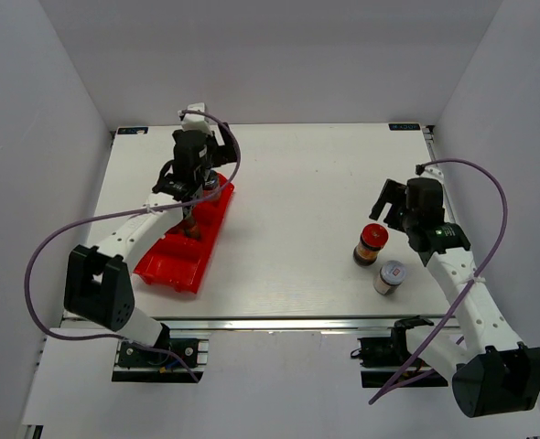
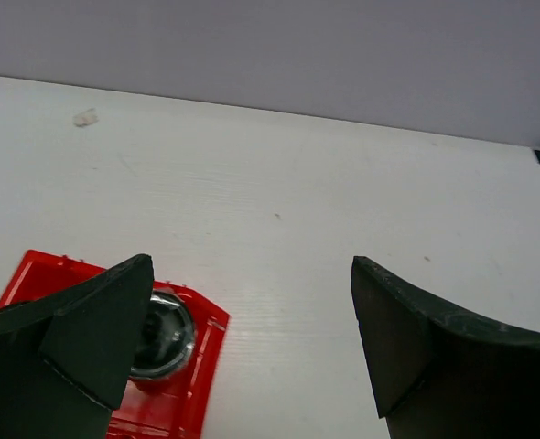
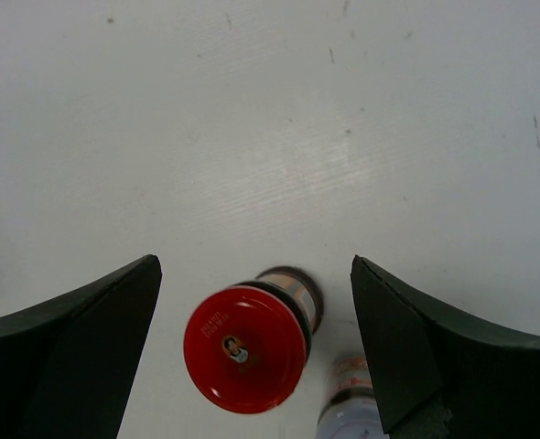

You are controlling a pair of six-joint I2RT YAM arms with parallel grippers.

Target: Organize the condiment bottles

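Closest to me on the right side of the table (image 1: pixel 297 183) stands a white-capped jar (image 1: pixel 390 276), upright. Just beyond it, a little to the left, is a red-capped jar (image 1: pixel 372 244), also upright; the two are close but I see a sliver of table between them.

My right gripper (image 1: pixel 389 208) hangs just past the red-capped jar. In its wrist view the right gripper (image 3: pixel 253 265) has its jaws spread wide with nothing between the pads. The red-capped jar (image 3: pixel 244 347) sits low in the gap between them, touching neither. The white-capped jar (image 3: pixel 352 416) peeks in at the bottom edge, by the right-hand finger.

Over on the left, a red tray (image 1: pixel 174 265) lies slantwise, its near end towards the left arm's base. A brown-topped bottle (image 1: pixel 194 224) stands about midway along it, partly behind the arm. I cannot tell how many more bottles the arm hides.

My left gripper (image 1: pixel 195 187) is above the tray's far end. From its wrist camera, the left gripper (image 2: pixel 252 265) shows jaws wide apart and holding nothing, with bare table between them. A shiny-rimmed bottle top (image 2: pixel 165 334) sits in the corner of the tray (image 2: pixel 46 274), half hidden behind the left-hand finger.
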